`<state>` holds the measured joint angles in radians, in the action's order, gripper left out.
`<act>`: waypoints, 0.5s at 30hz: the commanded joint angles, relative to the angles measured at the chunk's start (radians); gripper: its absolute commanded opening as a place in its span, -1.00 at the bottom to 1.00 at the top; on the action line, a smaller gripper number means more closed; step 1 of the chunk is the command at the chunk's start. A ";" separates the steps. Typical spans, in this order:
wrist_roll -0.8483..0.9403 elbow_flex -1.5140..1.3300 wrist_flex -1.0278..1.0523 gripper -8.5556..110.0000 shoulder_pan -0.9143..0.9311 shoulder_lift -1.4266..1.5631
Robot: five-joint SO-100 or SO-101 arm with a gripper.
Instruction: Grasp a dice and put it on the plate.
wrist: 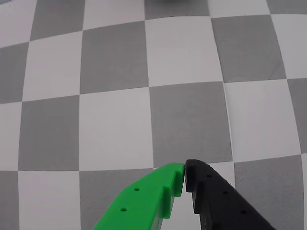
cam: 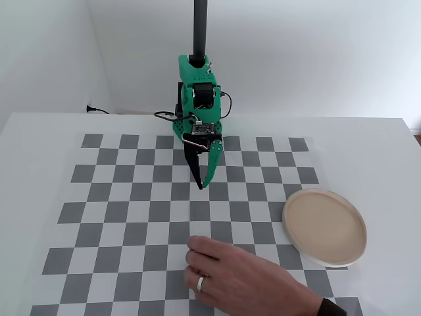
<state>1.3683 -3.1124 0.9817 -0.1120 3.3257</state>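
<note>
Fixed view: round, pale beige plate (cam: 325, 227).

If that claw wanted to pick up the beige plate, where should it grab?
Probably its raised rim, at the left edge in the fixed view, nearest the gripper, from above: the plate lies flat, seemingly too wide to span.

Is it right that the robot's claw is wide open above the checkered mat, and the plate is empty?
Not quite. The gripper is shut, not open: the wrist view shows its green and black fingertips touching. The rest holds: it hangs above the checkered mat, and the plate is empty in the fixed view.
</note>
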 commanded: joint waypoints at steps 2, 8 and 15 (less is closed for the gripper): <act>0.008 0.018 -0.017 -0.93 0.009 0.008; 0.000 0.018 -0.008 -0.93 0.000 0.008; -0.035 0.018 0.063 -0.93 -0.048 0.006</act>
<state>1.3376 -3.1124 1.0048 -0.1396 3.3257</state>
